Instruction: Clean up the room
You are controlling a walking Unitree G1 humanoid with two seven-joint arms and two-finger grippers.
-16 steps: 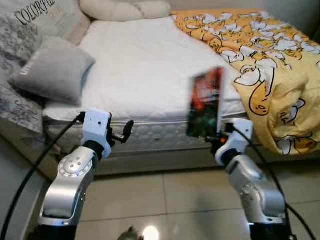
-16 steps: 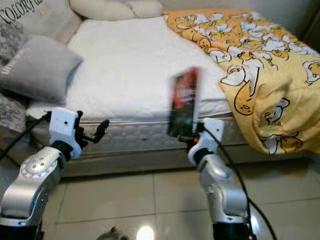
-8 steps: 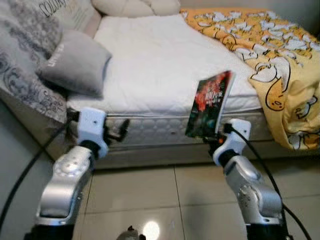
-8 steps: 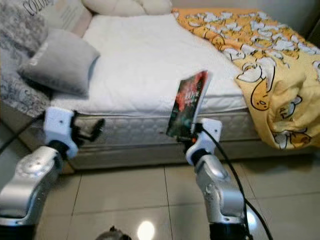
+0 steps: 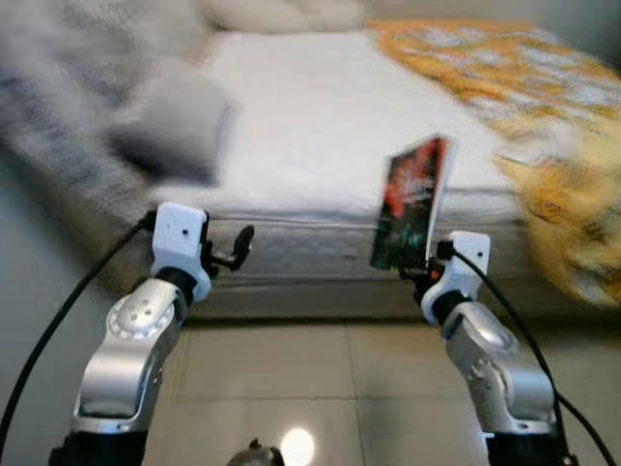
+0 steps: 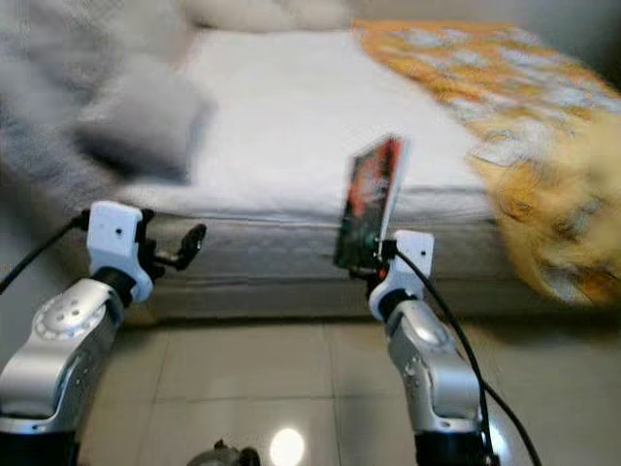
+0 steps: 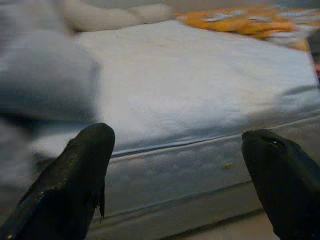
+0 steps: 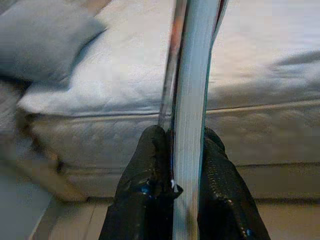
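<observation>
A bedroom is seen, blurred by camera motion, with a bed [image 5: 291,107] standing on a tiled floor [image 5: 320,388] just ahead of the robot; a white mattress top is bare across its middle. The book [image 5: 411,204] is held upright in the air before the mattress edge, lower end down, its red and dark cover turned toward the robot's left; it is pinched at its lower end by the right end effector [image 8: 186,150], whose two fingers [image 8: 150,165] are pressed against the covers on either side, as shown in the right wrist view. The left end effector [image 7: 175,165] is held spread and empty, level with the mattress side and well apart from the book. A grey pillow [image 5: 175,131] lies on the robot's left part of the bed; a yellow patterned blanket [image 5: 543,146] is heaped on the right part and hangs over the edge.

The book appears to be in carriage toward a resting place, which cannot be told from the pictures. The grip is low on a tall thing, so tipping is likely; the wrist is best kept level and motion slow; release should be made only once the book is laid flat or supported on a surface.
</observation>
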